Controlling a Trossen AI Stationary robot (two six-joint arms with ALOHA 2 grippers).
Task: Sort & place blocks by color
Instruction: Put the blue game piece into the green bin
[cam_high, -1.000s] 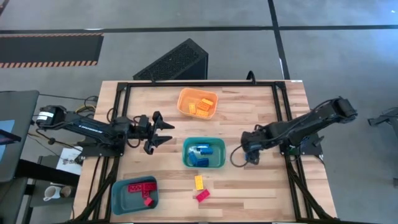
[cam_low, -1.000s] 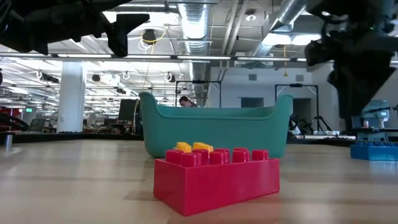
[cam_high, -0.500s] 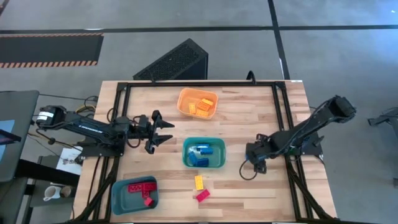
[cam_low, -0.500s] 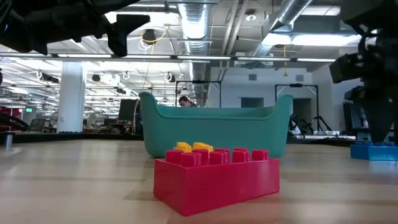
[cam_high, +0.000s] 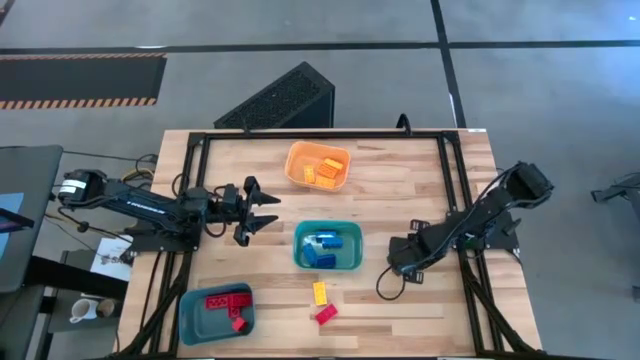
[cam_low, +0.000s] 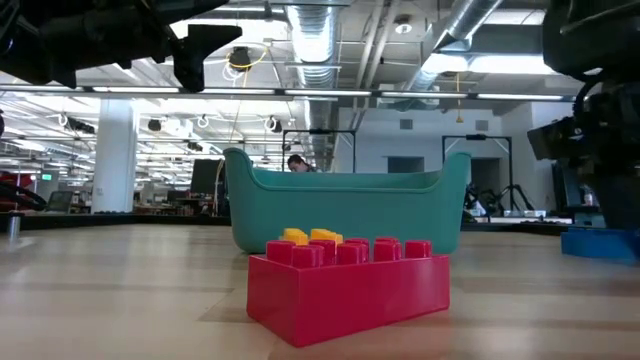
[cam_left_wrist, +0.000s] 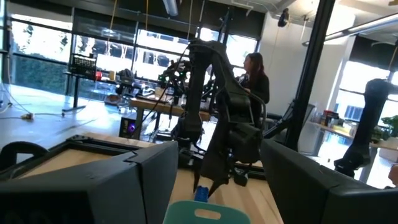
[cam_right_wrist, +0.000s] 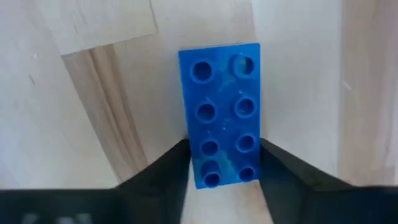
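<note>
A blue studded block (cam_right_wrist: 221, 106) lies flat on the wooden table right of the teal bin (cam_high: 328, 246). It also shows in the low view as the blue block (cam_low: 600, 243). My right gripper (cam_high: 400, 260) points down over it, fingers on either side of its long sides. My left gripper (cam_high: 266, 210) hangs open above the table, left of the teal bin. A loose yellow block (cam_high: 319, 292) and a red block (cam_high: 325, 314) lie near the table's front edge. My right gripper has the blue block's two long sides near one end (cam_right_wrist: 194, 158) between its two fingers (cam_right_wrist: 166, 171). It comes from above, pointing down, with the fingers across the block. The block lies flat on the table, studs up.
An orange bin (cam_high: 318, 165) with yellow blocks stands at the far middle. A blue bin (cam_high: 217, 311) with red blocks stands at the near left. The teal bin holds blue blocks. A black frame (cam_high: 455, 190) runs along the table's sides.
My right gripper has come down and moved toward the table's near edge, until it stands over the blue block. The block has stayed where it was on the table.
</note>
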